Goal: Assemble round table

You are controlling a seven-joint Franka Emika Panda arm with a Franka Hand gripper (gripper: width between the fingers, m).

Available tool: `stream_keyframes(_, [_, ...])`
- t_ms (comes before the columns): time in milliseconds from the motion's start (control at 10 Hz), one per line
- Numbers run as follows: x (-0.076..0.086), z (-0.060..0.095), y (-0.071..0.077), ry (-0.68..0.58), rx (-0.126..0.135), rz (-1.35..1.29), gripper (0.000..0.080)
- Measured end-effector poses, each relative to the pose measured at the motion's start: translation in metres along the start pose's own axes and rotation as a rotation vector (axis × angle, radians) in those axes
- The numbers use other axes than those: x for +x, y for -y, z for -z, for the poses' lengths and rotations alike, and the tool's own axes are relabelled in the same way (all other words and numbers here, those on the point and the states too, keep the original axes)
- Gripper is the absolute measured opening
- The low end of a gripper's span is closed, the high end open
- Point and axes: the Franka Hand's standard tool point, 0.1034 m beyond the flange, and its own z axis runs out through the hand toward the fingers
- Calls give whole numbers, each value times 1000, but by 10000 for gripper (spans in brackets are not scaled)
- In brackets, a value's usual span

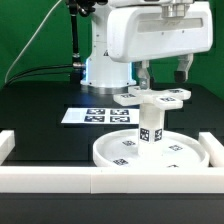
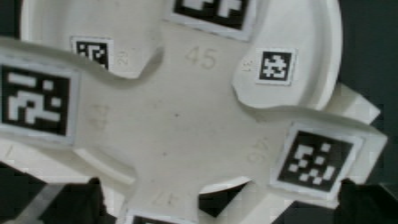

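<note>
The large rimmed disc lies on the black table near the front rail. The short thick post stands upright at the disc's middle, with tags on its side. The cross-shaped piece lies flat on top of the post. It fills the wrist view, with a tag on each rounded arm. My gripper hangs just above the cross. Its dark fingers are spread wide on either side of the cross and hold nothing.
The marker board lies flat behind the disc, towards the exterior view's left. Long white border rails run along the front, the left and the right. The arm's white base stands at the back.
</note>
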Motion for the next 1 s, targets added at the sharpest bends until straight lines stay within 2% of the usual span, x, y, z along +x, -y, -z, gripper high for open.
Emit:
stream_keyframes(400, [-8, -3, -8, 14, -4, 278, 649])
stream_keyframes(1000, [-13, -13, -8, 28, 5, 295, 649])
